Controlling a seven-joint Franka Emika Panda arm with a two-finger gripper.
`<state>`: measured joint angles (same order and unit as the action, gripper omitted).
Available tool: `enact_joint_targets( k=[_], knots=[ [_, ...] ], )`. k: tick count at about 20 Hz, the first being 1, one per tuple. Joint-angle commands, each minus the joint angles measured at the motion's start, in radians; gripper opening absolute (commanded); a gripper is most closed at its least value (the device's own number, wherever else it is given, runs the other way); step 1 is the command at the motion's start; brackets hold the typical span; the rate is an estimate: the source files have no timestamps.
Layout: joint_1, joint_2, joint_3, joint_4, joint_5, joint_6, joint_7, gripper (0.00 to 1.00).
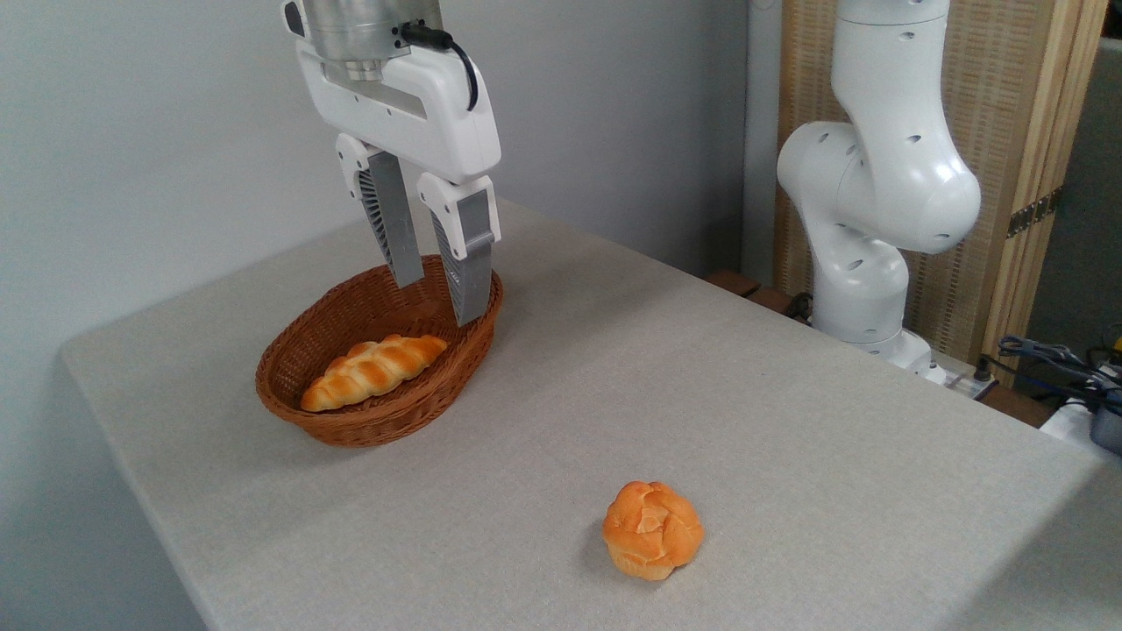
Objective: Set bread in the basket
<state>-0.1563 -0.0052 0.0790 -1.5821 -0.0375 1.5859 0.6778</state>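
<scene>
Bread [375,371] lying inside the basket [289,399] at left of centre in the frame, stretched along the basket's length, one pointed end toward the lower-left rim, the other toward the middle of the bowl. Resting on the wicker floor, touching nothing else. Above the basket's upper-right end, end effector [438,302] released, fingers parted and empty, tips hanging well above rim level and clear of the loaf. Placing step judged done, or all but done; what remains looks like a straight lift upward, away from the basket. Little care needed there: right-hand finger tip is well above the braided rim at the basket's far end, so a sideways drift would not catch and tip the basket. Open room plentiful: bare counter [789,421] across the middle and right of the frame, round bun [653,529] well apart in the lower centre. Counter's left edge not far beyond the basket, its far edge running up behind it. Arm base [863,263] standing at upper right, off the working area.
</scene>
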Motion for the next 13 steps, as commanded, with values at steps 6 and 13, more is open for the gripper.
enact_joint_targets(
  k=[6,13],
  knots=[
    [-0.006,-0.001,-0.002,0.007,0.01,-0.026,0.008,1.0],
    [-0.005,-0.001,-0.001,0.008,0.01,-0.026,0.013,1.0]
  ],
)
